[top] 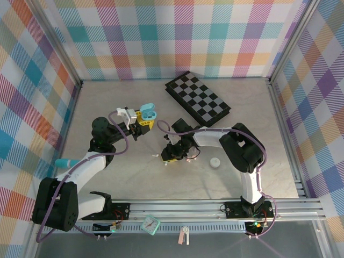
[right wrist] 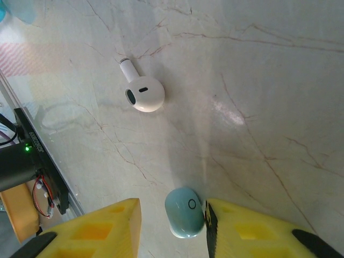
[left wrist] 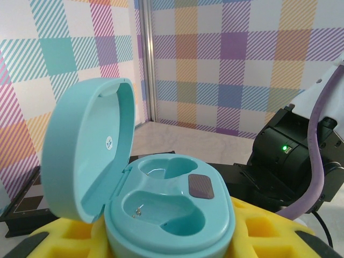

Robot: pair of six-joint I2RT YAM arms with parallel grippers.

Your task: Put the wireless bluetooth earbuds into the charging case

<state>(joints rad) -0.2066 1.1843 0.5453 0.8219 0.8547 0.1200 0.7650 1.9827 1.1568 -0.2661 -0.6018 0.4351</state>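
Observation:
My left gripper (left wrist: 169,244) is shut on the teal charging case (left wrist: 172,209), which it holds above the table with the lid swung open to the left. Both moulded wells of the case are empty. In the top view the case (top: 149,113) sits at the left arm's tip. My right gripper (right wrist: 173,217) points down at the table with a pale blue earbud (right wrist: 184,212) between its yellow fingers. The earbud touches the right finger (right wrist: 242,231), and a gap separates it from the left finger (right wrist: 107,226). A white earbud (right wrist: 142,91) lies on the table beyond.
A folded checkerboard (top: 197,99) lies at the back of the marble table (top: 258,118). A small white round object (top: 215,162) sits right of the right gripper (top: 173,154). Plaid walls enclose three sides. A metal rail (top: 215,207) runs along the front edge.

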